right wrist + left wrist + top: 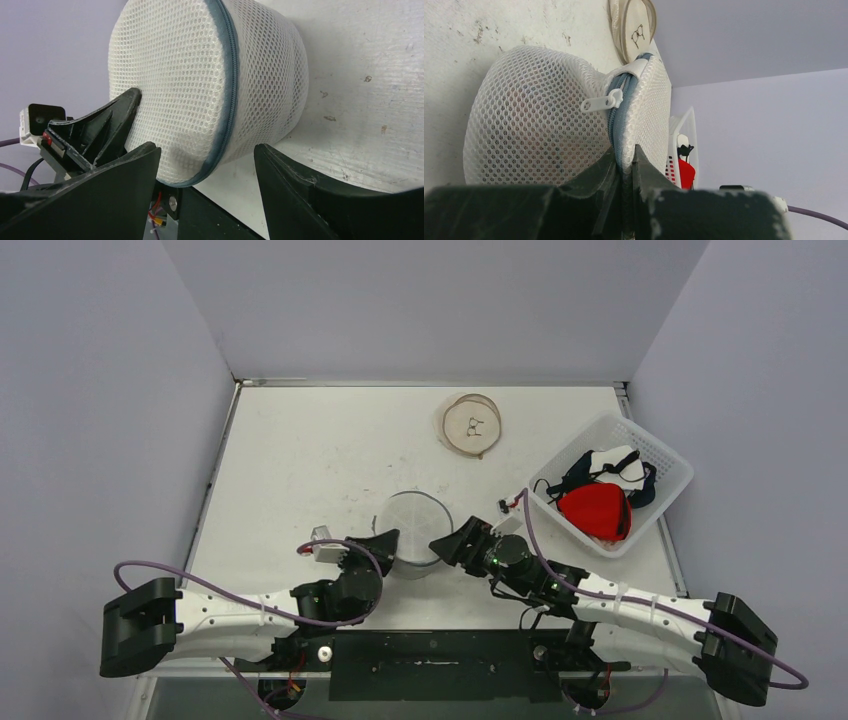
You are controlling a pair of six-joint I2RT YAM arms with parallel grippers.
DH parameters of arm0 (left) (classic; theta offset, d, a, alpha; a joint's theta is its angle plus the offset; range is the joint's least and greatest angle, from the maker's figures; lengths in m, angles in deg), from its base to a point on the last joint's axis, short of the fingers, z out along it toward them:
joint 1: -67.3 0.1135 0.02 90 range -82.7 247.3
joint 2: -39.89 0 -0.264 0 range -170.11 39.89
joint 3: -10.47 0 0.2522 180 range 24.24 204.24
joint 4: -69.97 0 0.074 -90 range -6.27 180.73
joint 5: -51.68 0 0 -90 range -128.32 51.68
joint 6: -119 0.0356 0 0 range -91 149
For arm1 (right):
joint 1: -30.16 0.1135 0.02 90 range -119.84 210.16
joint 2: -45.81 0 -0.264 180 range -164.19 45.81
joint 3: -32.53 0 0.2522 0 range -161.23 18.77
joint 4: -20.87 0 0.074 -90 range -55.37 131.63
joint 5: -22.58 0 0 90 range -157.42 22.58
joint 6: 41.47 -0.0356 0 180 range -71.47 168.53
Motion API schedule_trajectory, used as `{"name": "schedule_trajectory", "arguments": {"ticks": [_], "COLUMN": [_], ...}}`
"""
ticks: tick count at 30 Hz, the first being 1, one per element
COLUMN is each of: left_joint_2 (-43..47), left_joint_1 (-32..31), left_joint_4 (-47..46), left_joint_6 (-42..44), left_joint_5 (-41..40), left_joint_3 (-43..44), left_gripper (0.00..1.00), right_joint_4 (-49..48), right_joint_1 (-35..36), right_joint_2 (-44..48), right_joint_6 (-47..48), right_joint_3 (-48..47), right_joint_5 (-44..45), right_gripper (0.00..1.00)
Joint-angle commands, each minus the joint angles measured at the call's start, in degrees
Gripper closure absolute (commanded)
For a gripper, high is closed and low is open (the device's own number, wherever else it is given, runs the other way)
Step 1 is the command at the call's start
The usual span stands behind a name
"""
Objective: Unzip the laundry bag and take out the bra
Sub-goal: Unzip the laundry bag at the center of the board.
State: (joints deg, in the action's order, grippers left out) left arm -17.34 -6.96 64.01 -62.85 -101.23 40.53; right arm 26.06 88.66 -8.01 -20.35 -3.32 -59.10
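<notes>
The left gripper (625, 152) is shut tight. In the left wrist view, its two black fingers (596, 172) pinch the edge of the laundry bag (534, 115) at the bottom middle of the picture, right on the blue zip (616, 115). The white zip tab (601, 102) sticks out to the left just above the fingers. The zip looks closed where I can see it.

The right gripper (207, 150) is wide open. In the right wrist view, one finger is at the lower left and the other is at the lower right. The bottom edge of the bag sits between them. The right finger is not touching the bag. I cannot tell if the left one is.

The bag is round and made of white net. In the top view it sits on the white table (300, 460) in the lower middle of the picture, between the two grippers. The left gripper is on its left side and the right gripper is on its right side. I cannot make out the bra through the net.

Further out, a white basket (650, 442) stands at the right side of the top view, well apart from the bag. A red thing (595, 510) lies in it with some black and white things. A round tan pouch (470, 425) lies near the top middle of the table.
</notes>
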Motion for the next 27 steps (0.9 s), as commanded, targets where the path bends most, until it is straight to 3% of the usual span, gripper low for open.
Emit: {"name": "schedule_trajectory", "arguments": {"ticks": [1, 3, 6, 8, 10, 12, 14, 17, 21, 23, 27], "left_joint_2": [0.07, -0.49, -1.14, 0.65, 4.59, 9.19, 14.19, 23.52, 33.14, 31.50, 19.51], "left_joint_1": [-0.62, -0.62, -0.62, -0.55, 0.06, 1.39, 3.31, 8.53, 19.10, 24.20, 32.86], "left_joint_4": [-6.07, -7.57, -7.68, -0.31, 15.28, 29.22, 36.52, 33.14, 23.70, 24.05, 23.70], "left_joint_6": [1.93, 3.69, 7.61, 8.57, 7.58, 9.56, 14.87, 31.47, 47.47, 50.75, 51.02], "left_joint_5": [-0.61, 0.13, 1.78, 3.97, 5.52, 7.10, 9.27, 18.72, 40.25, 51.14, 77.42], "left_joint_3": [0.32, 0.49, 1.79, 4.02, 8.35, 12.87, 15.57, 14.92, 11.71, 13.34, 17.02], "left_gripper": [0.95, 0.95, 0.90, 0.67, 0.42, 0.18, 0.04, 0.04, 0.04, 0.04, 0.04], "right_joint_4": [-4.45, -6.68, -8.34, -5.59, -1.67, 3.39, 10.97, 21.37, 30.19, 32.68, 35.05], "right_joint_1": [-0.64, -0.86, -1.97, -3.47, -6.06, -9.90, -14.05, -19.64, -22.32, -22.54, -22.74], "right_joint_2": [-2.28, -3.90, -5.08, -4.04, -1.82, 0.64, 2.15, 1.89, 1.66, 2.02, 3.13], "right_joint_6": [-0.19, 0.43, 2.50, 4.97, 8.77, 13.76, 20.13, 29.63, 39.43, 42.08, 45.23], "right_joint_3": [-1.25, -1.61, -2.61, -3.76, -5.14, -7.00, -10.09, -15.35, -20.03, -21.65, -23.22], "right_joint_5": [-1.72, -3.05, -5.64, -7.34, -10.93, -15.83, -21.32, -29.22, -35.18, -37.33, -43.06], "right_gripper": [0.32, 0.42, 0.70, 0.86, 0.93, 0.95, 0.95, 0.95, 0.95, 0.95, 0.95]}}
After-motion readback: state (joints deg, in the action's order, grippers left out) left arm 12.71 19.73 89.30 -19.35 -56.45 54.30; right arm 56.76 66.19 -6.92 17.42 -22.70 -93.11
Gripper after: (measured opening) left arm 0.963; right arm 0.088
